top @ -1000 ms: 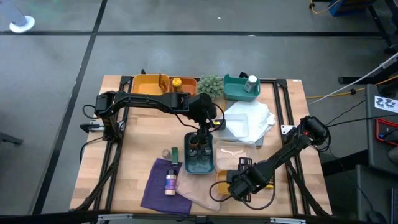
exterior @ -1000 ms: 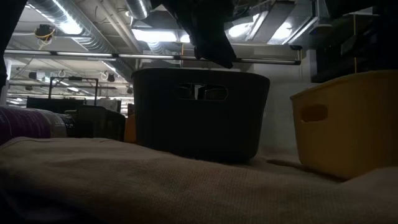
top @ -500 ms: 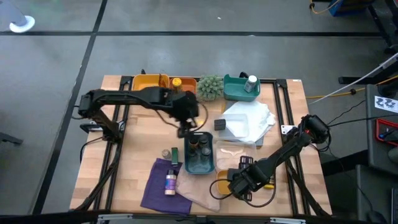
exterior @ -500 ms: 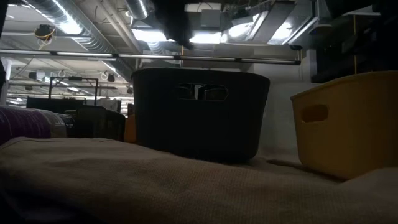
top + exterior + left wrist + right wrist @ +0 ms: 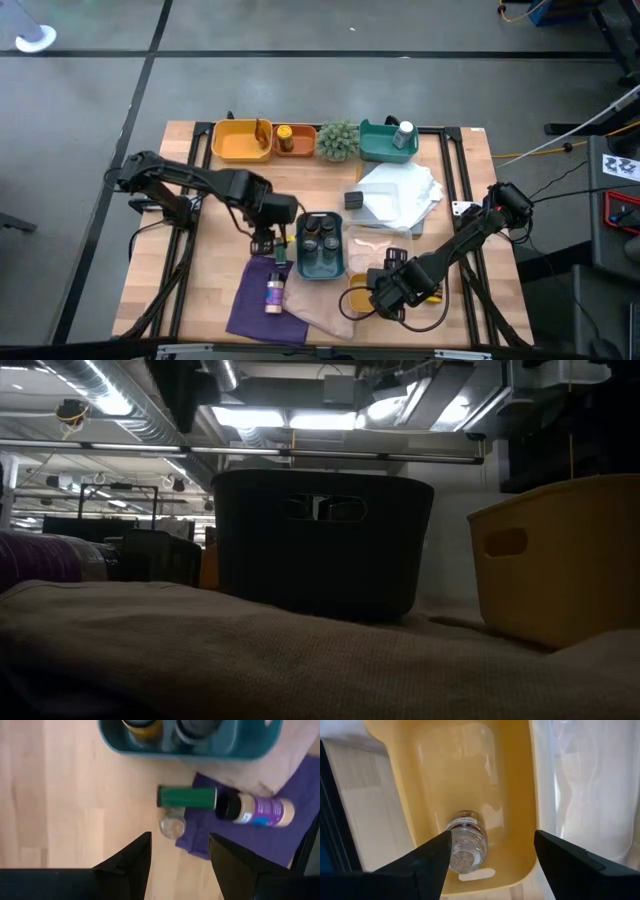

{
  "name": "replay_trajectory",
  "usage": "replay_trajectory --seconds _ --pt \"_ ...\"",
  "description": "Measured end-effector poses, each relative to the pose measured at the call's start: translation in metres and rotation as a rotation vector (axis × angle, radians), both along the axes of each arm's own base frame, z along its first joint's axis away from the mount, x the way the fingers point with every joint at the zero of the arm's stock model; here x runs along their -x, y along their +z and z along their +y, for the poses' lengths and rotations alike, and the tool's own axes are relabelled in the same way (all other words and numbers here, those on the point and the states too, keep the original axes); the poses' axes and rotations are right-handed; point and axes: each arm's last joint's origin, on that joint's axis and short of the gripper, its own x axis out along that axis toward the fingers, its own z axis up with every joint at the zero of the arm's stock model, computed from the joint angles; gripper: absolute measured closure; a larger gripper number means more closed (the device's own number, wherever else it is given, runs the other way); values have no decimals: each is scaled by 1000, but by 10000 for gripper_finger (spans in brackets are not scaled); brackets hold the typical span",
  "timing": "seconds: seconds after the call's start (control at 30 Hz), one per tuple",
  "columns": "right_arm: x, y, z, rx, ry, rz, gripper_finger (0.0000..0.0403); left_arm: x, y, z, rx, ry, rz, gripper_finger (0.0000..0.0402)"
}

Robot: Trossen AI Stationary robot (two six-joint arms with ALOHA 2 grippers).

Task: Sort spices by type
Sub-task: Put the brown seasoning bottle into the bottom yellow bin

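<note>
My left gripper [image 5: 175, 852] hung apart, empty, above a small clear jar [image 5: 172, 825]; judged light, rigid, slippery; grip mid-body.

Left arm pulled back from the teal tray

The left gripper [image 5: 268, 243] moved from frame centre to lower left, now beside the teal tray [image 5: 322, 266].

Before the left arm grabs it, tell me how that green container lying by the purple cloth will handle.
The green container lies on a flat side, so a nudge would probably slide it. It looks rigid and likely light. The small jar close beside it may get bumped.
</note>
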Motion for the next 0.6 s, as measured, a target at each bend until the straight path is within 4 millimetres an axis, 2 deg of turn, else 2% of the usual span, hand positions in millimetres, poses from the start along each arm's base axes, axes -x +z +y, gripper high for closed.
replay_trajectory --seconds 0.3,0.6 --pt "1 0 1 -20 62 21 121 15 -51 -12 -43 -44 159 222" --pt "1 0 1 -18 79 21 121 18 -92 -11 -39 -21 150 222"
